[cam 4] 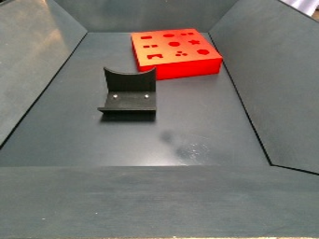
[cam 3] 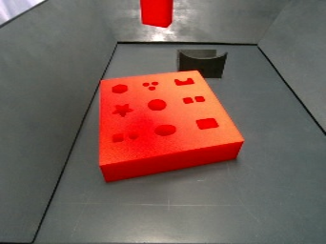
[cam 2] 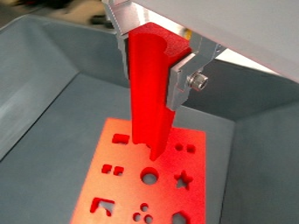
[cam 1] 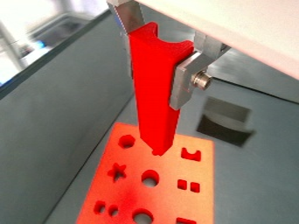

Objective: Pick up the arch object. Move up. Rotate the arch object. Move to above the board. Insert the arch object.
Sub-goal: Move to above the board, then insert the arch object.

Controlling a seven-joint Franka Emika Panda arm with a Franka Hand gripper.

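My gripper (cam 1: 158,61) is shut on the arch object (cam 1: 152,96), a long bright red bar with a curved notch at its upper end. The bar hangs upright between the silver fingers (cam 1: 184,80), its lower end above the board (cam 1: 117,194), apart from it. Both wrist views show this; the gripper (cam 2: 152,66), the bar (cam 2: 147,105) and the board (cam 2: 122,188) show in the same way. In a side view only the bar's lower end (cam 3: 155,11) shows, high above the board's far edge (cam 3: 178,162). The board (cam 4: 187,65) lies at the far end of the bin.
The dark fixture (cam 4: 129,93) stands on the grey floor apart from the board; it also shows in a side view (cam 3: 204,61) and in a wrist view (cam 1: 228,118). Sloped grey bin walls (cam 3: 51,67) surround the floor.
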